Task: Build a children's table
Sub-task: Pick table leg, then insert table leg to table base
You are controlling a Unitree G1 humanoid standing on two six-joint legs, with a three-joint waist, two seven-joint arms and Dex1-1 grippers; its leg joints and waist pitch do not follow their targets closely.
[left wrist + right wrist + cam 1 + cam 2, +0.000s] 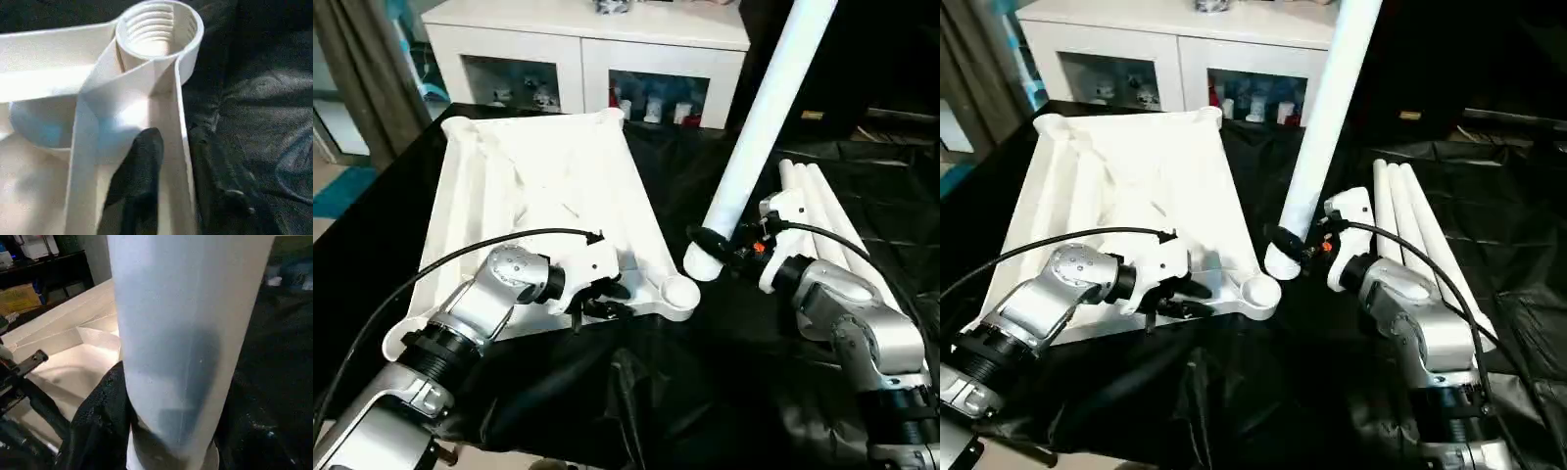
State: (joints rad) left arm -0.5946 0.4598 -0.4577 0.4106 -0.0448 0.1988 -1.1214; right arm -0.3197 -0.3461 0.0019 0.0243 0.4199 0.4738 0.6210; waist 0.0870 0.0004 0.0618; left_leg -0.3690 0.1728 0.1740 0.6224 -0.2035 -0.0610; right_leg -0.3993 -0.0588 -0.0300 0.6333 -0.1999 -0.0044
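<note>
Tabletop (538, 186) rim is pinched by left gripper (607, 299); leg (754, 137), clamped in right gripper (720, 245), is to be lowered into corner socket (677, 291).

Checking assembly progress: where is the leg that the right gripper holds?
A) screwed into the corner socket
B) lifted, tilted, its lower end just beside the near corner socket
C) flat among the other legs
B: the right gripper holds the leg tilted, its lower end beside the empty socket.

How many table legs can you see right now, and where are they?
4. One leg is held nearly upright in the right gripper, beside the tabletop corner socket. Three legs lie side by side on the black cloth behind that arm.
</note>
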